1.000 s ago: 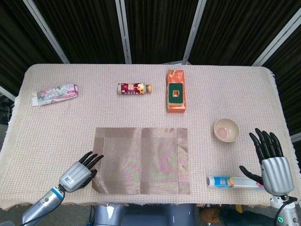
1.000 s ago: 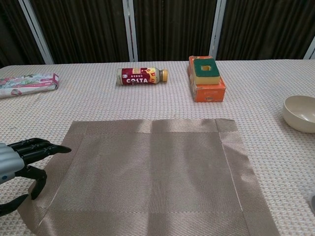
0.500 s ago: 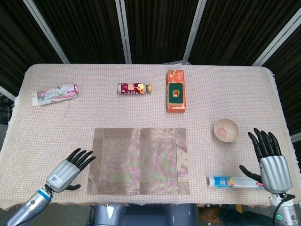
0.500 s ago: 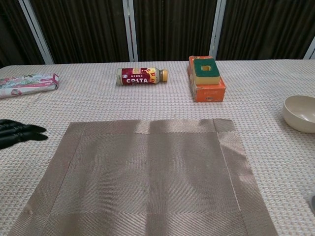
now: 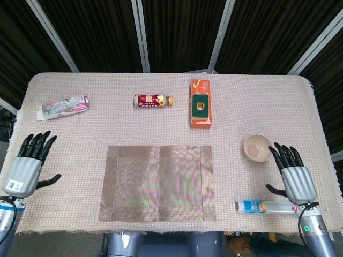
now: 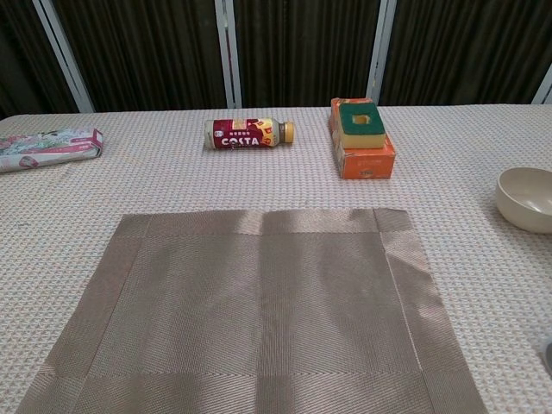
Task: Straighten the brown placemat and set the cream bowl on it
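Brown woven placemat [image 5: 158,183] now lies flat and square to the table edge at 6 o'clock; a second ago its left side was skewed under my left hand [image 5: 25,170]. That hand has since pulled away to 9 o'clock, fingers spread, holding nothing. I judge the straightening done. The cream round bowl [image 5: 258,148] sits at 3 o'clock, well apart from the mat. My right hand [image 5: 292,179] has crept up just beside it, fingers wide, empty. Next: grasp the bowl.

Around: blue-and-white tube [image 5: 266,206] at 4 o'clock by the right hand, the likeliest snag; orange box with green sponge [image 5: 200,104], red Costa bottle [image 5: 153,100], floral packet [image 5: 62,107] along 12 o'clock, out of the path.
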You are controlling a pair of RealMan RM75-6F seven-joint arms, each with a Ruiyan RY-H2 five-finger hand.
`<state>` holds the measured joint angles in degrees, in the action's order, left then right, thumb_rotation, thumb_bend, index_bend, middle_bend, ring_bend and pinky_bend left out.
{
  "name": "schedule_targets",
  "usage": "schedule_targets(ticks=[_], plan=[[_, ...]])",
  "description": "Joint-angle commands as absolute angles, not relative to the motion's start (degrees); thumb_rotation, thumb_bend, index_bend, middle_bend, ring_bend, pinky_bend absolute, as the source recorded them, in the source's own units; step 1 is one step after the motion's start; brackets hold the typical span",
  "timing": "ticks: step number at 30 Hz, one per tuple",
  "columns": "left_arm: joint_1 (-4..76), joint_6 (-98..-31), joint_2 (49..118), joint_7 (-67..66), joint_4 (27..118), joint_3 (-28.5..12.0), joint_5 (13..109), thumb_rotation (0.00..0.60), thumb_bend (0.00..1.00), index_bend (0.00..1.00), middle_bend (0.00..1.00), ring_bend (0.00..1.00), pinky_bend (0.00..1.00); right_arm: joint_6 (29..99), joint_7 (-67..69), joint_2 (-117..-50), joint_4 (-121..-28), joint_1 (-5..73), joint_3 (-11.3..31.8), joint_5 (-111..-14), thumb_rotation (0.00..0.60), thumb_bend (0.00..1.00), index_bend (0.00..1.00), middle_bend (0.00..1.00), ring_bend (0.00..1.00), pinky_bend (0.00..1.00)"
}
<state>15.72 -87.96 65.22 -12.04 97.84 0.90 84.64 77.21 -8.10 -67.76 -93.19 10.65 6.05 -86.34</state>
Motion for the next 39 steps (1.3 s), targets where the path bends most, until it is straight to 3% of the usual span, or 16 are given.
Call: schedule_targets(ticks=[1,11,25,33,39], plan=[[15.23,-87.59,66.17,-12.59,96.69,-1.34,81.65,0.6,0.01,0.0,0.0,0.0,0.0,68.4,-11.75,-68.8,-90.33,15.83,8.08,-79.58,0.6,0.0,0.06,0.0,0.0,0.0],[15.14,-85.43,66.22,-11.49,93.84,-3.47,78.46,0.6,0.01,0.0,0.0,0.0,0.0,56.98,-16.93,-74.03,-82.32,21.55,9.19,-69.07,0.6,0.0,0.16,0.0,0.0,0.0],[14.35,-85.46,65.0,-8.6,94.04,-5.26,78.61,0.6,0.01,0.0,0.0,0.0,0.0,56.07,-21.18,-81.69,-71.86,24.84,8.98,-65.93,0.6,0.0,0.37,0.0,0.0,0.0],[14.06,-84.87,64.63,-8.08,94.35,-5.6,78.67,0.6,0.01,0.0,0.0,0.0,0.0,56.98,-18.1,-86.24,-64.19,26.14,9.0,-67.96,0.6,0.24,0.53,0.0,0.0,0.0],[13.85,-84.63,64.63,-8.16,94.36,-5.7,79.0,0.6,0.01,0.0,0.0,0.0,0.0,59.48,-15.37,-88.65,-59.98,26.39,8.1,-71.5,0.6,0.27,0.64,0.0,0.0,0.0]])
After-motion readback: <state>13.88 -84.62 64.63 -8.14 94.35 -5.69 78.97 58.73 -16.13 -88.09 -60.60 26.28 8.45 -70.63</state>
